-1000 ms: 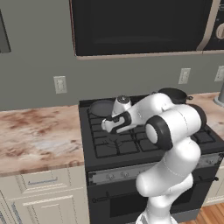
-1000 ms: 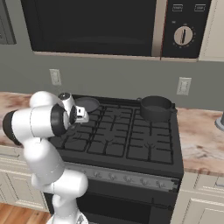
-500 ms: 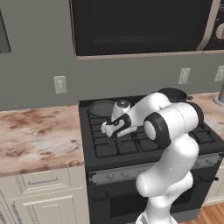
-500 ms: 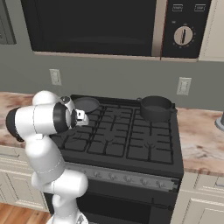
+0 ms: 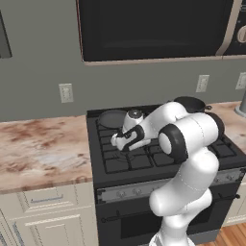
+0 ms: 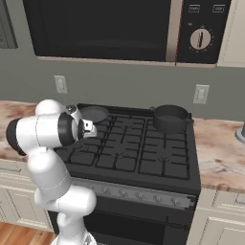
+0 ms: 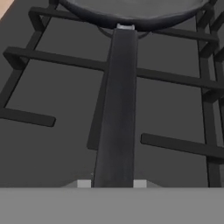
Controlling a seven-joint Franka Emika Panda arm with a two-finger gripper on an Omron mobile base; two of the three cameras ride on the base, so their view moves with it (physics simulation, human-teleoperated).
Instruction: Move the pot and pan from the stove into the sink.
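Looking at the big stuff first: the stove takes up the middle of the kitchen, black grates all over, microwave hanging above it and speckled counter on either side. The pot sits on the back right burner, well apart from the arm. The pan is on the back left burner, its long handle running straight toward the front over the grates.

My guess is the pan is rigid metal and not too heavy, but lopsided, since all the weight sits out at the bowl end. Grabbing far down the handle means it'll probably want to droop or twist, and that smooth black handle looks a bit slippery. Closer to the bowl would be steadier, I reckon.

The gripper is down low over the handle, one fingertip on each side of it in the hand view. The jaws look narrow, right up against the handle's edges, so it seems to be clamping on the handle, though I can't swear the grip is firm yet. Nothing is lifted; the pan is flat on the grate.
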